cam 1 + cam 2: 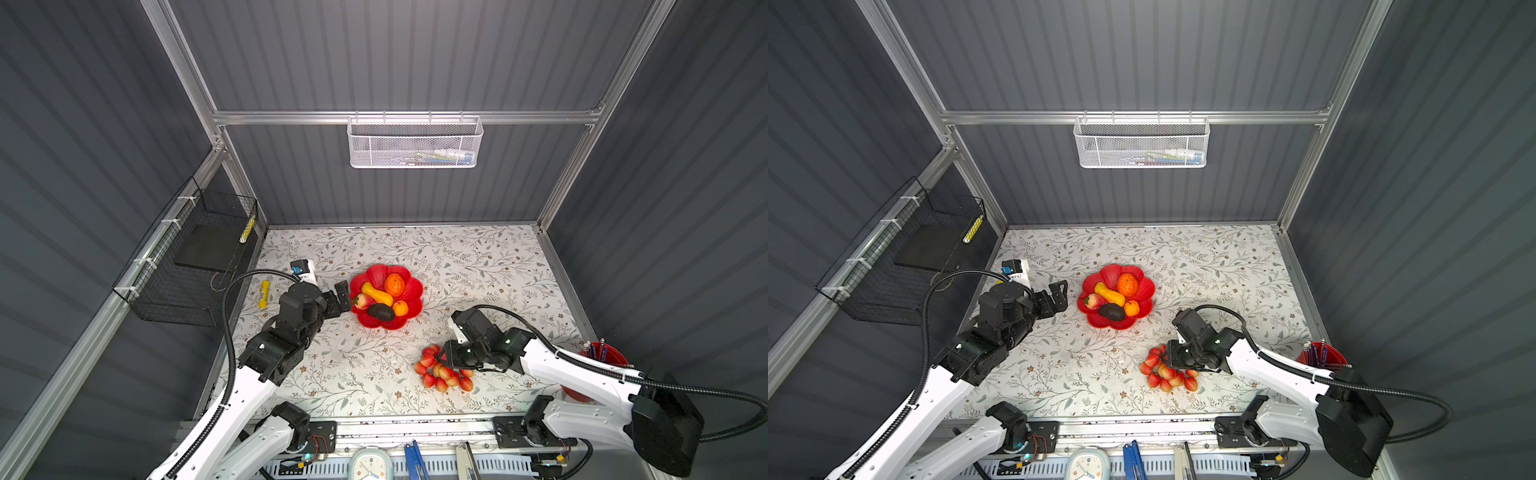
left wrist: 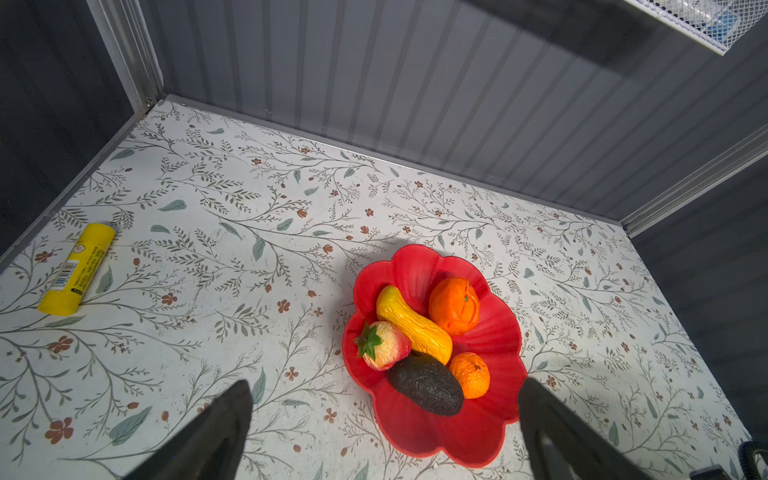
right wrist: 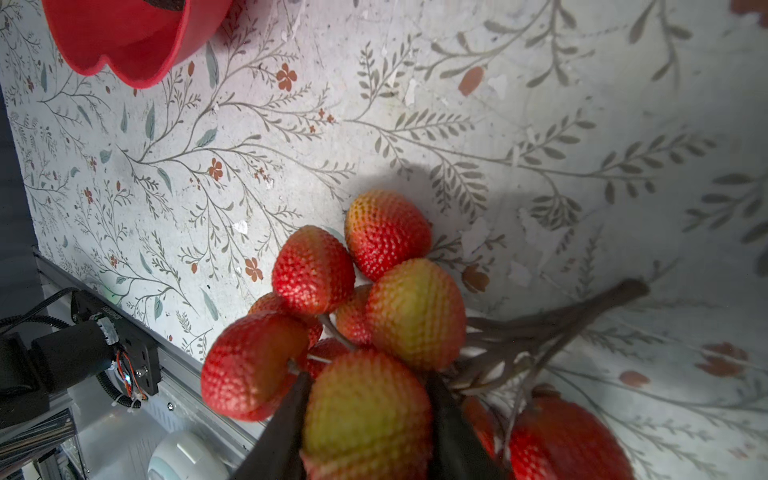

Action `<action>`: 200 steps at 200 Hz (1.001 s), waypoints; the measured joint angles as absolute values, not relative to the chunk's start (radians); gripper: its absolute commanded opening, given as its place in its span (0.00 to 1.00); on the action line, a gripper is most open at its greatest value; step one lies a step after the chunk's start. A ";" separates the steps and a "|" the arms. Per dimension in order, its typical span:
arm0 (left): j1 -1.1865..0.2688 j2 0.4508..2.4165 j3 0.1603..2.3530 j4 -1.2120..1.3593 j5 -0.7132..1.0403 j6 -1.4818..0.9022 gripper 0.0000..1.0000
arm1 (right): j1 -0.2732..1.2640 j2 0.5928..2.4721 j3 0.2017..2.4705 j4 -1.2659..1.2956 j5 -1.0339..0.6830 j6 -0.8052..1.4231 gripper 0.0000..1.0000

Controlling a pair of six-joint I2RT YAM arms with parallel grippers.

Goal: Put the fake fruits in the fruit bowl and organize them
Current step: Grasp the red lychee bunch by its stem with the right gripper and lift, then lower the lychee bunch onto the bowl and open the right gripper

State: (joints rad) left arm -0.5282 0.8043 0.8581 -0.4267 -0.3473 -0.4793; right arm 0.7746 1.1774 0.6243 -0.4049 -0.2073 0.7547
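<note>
Five fake fruits are sitting clustered in the red flower-shaped fruit bowl mid-surface: big orange, small orange, yellow squash, strawberry and dark avocado. The berry bunch is lying outside the bowl, nearer the front edge and to its right, and the right jaws are clamping one yellowish-red berry of it, with the brown stem sticking out beside them. Left jaws are hanging wide apart, gripping nothing, just beside the bowl's left rim, with a yellow stick lying well apart at the far left.
</note>
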 measured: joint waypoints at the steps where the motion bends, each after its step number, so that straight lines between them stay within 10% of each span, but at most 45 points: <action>1: -0.528 0.804 0.858 -0.427 -0.347 -0.479 1.00 | 0.775 1.178 0.625 -0.405 -0.207 0.754 0.25; 116: -0.528 0.783 0.855 -0.451 -0.366 -0.481 1.00 | 0.778 1.090 0.966 -0.508 -0.023 0.558 0.23; 200: -0.528 0.754 0.855 -0.471 -0.371 -0.481 1.00 | 0.778 1.375 1.255 -0.422 -0.027 0.413 0.24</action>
State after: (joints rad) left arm -0.5282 0.7544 0.8555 -0.4706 -0.3706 -0.4808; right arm 0.7776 1.3754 1.2549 -0.4221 -0.0269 0.4129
